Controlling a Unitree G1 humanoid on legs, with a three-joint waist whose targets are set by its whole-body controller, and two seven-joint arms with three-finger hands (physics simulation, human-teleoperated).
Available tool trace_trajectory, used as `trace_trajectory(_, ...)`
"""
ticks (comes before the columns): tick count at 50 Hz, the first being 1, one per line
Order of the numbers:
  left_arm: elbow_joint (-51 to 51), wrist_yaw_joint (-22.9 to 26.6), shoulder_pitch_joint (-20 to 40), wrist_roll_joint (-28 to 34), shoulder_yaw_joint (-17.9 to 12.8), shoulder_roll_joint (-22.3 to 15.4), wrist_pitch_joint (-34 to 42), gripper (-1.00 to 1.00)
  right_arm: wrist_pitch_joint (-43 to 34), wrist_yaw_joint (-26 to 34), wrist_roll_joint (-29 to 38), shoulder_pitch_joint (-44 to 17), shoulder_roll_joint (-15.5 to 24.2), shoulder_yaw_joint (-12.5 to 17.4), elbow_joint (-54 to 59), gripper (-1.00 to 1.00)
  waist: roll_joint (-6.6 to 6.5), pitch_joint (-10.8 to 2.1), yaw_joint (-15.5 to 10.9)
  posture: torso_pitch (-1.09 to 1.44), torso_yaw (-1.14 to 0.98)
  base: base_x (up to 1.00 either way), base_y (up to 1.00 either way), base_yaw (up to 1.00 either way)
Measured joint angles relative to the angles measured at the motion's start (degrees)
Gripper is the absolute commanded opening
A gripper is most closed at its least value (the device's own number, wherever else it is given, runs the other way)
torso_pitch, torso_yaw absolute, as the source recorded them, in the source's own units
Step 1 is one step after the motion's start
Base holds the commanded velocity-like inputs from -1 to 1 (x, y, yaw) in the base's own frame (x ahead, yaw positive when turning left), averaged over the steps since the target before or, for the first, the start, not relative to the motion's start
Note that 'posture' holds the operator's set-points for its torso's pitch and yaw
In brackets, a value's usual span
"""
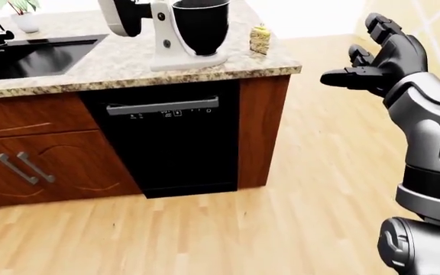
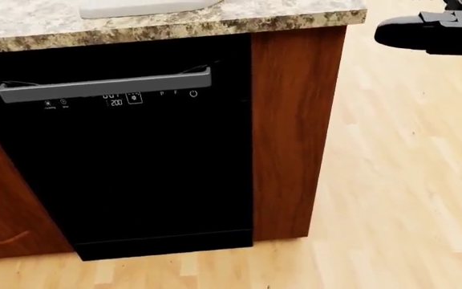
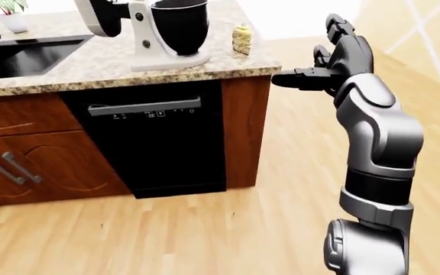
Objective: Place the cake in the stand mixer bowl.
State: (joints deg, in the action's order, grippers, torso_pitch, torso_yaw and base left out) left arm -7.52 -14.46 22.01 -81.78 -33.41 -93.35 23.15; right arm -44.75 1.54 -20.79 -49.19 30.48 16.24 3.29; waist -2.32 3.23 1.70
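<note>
A small yellowish cake slice [image 1: 260, 39] stands on the granite counter [image 1: 128, 66] near its right end. Just left of it is a white stand mixer [image 1: 163, 40] with its head tilted up and a black bowl [image 1: 201, 26] on its base. My right hand [image 1: 361, 54] is raised to the right of the counter's end, over the floor, fingers spread open and empty, well apart from the cake. It also shows in the right-eye view [image 3: 323, 54]. My left hand is not in view.
A black dishwasher [image 1: 166, 140] sits under the mixer, with wooden cabinet doors [image 1: 44, 166] to its left. A black sink [image 1: 29, 54] with a faucet and a potted plant [image 1: 21, 14] are at the counter's left. Wood floor [image 1: 319, 189] spreads to the right.
</note>
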Motion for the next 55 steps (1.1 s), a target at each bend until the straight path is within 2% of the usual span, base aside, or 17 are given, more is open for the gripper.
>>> trace_trajectory(4, -0.77, -0.08, 0.54, 0.65, -0.44, -0.28, -0.07, 1.00, 0.96, 0.13, -0.06, -0.65, -0.18, -0.02, -0.45, 1.00, -3.08, 0.30, 0.10, 0.00, 0.00, 0.39, 0.00, 0.00)
trace_trajectory(5, -0.65, -0.23, 0.49, 0.73, -0.44, 0.08, -0.13, 1.00, 1.29, 0.18, -0.03, -0.22, -0.78, -0.41, -0.33, 1.00, -2.70, 0.62, -0.43, 0.00, 0.00, 0.38, 0.00, 0.00)
trace_trajectory(8, -0.14, -1.34, -0.61, 0.67, -1.66, 0.66, 2.14, 1.00, 0.47, 0.81, -0.47, 0.42, -1.43, -2.11, 0.86, 1.00, -3.50, 1.15, -1.07, 0.00, 0.00, 0.39, 0.00, 0.00)
trace_trajectory(14, 5.40, -4.82, -2.02, -1.42, -10.96, -0.93, 7.98, 1.00, 0.75, 0.81, 0.09, 0.07, -0.99, -0.92, 0.41, 1.00, -0.41, 0.28, -2.03, 0.00, 0.00, 0.39, 0.00, 0.00)
trace_trajectory(18, 4.42, -5.06, -2.99, -1.75, -12.81, -1.66, 8.94, 1.00, 1.47, 0.90, -0.06, -0.68, -0.85, -0.94, -0.29, 1.00, 2.55, -0.42, -2.69, 0.00, 0.00, 0.39, 0.00, 0.00)
trace_trajectory(20, 4.51, -4.87, -3.56, -1.79, -12.19, -0.84, 8.88, 1.00, 1.61, 0.83, 0.02, 0.08, -0.71, -0.41, -0.01, 1.00, 1.88, 0.64, -1.98, 0.00, 0.00, 0.39, 0.00, 0.00)
trace_trajectory(21, 4.46, -4.76, -3.80, -1.90, -11.42, -0.79, 8.96, 1.00, 1.14, 0.65, 0.10, 0.61, -0.69, -0.16, 0.33, 1.00, 2.26, 1.06, -1.60, 0.00, 0.00, 0.39, 0.00, 0.00)
trace_trajectory(24, 3.71, -4.54, -4.08, -1.97, -10.19, -0.77, 9.04, 1.00, -0.31, 0.04, -0.53, 0.42, -1.28, 0.74, 1.30, 1.00, 2.30, 0.60, -0.79, 0.00, 0.00, 0.39, 0.00, 0.00)
trace_trajectory(29, 3.37, -4.22, -3.63, -1.80, -10.17, -1.45, 7.75, 1.00, 0.85, 0.05, -0.82, -0.06, -0.38, -0.13, 0.29, 1.00, -0.07, 0.27, -0.10, 0.00, 0.00, 0.39, 0.00, 0.00)
trace_trajectory(33, 3.23, -3.68, -3.34, -1.68, -9.71, -1.85, 6.45, 1.00, 1.27, 0.01, -0.77, -0.43, -0.24, 0.04, 0.71, 1.00, -3.22, -0.40, 0.20, 0.00, 0.00, 0.39, 0.00, 0.00)
trace_trajectory(35, 2.97, -3.53, -3.44, -1.60, -9.18, -1.08, 6.11, 1.00, 1.36, -0.02, -0.75, 0.22, -1.06, -0.45, 0.63, 1.00, -2.65, 0.56, -0.55, 0.00, 0.00, 0.39, 0.00, 0.00)
trace_trajectory(36, 2.56, -3.52, -3.65, -1.51, -8.64, -0.62, 6.26, 1.00, 1.07, 0.09, -0.87, 0.57, -1.39, -1.07, 1.00, 1.00, -2.96, 1.22, -0.80, 0.00, 0.00, 0.39, 0.00, 0.00)
trace_trajectory(38, 1.56, -3.67, -3.79, -1.14, -7.75, -0.39, 6.65, 1.00, 0.10, 0.22, -1.17, 0.74, -1.73, -2.02, 1.49, 1.00, -3.45, 1.00, -1.23, 0.00, 0.00, 0.39, 0.00, 0.00)
trace_trajectory(44, 2.18, -3.60, -2.92, -0.71, -8.58, -0.78, 6.16, 1.00, 1.13, 0.15, -1.15, -0.22, -0.86, -0.66, 0.05, 1.00, -0.55, -0.44, -1.93, 0.00, 0.00, 0.25, 0.00, 0.00)
trace_trajectory(47, 2.87, -3.52, -2.50, -0.53, -9.16, -0.92, 5.73, 1.00, 3.33, 0.21, 0.08, -1.23, -0.10, -0.94, 0.07, 1.00, 2.53, 0.66, -1.56, 0.00, 0.00, 0.00, 0.00, 0.00)
trace_trajectory(52, 2.85, -3.17, -3.43, -1.02, -6.81, 0.44, 8.05, 1.00, 2.56, -0.11, 1.47, 0.36, -0.21, -0.54, 2.87, 1.00, 1.92, 3.86, -0.61, 0.00, 0.00, 0.00, 0.00, 0.00)
trace_trajectory(55, 3.01, -3.64, -3.38, -1.02, -6.91, 0.25, 8.56, 1.00, 2.83, -0.04, 1.91, 0.01, -0.31, -0.85, 4.04, 1.00, 0.95, 3.77, -0.74, 0.00, 0.00, 0.00, 0.00, 0.00)
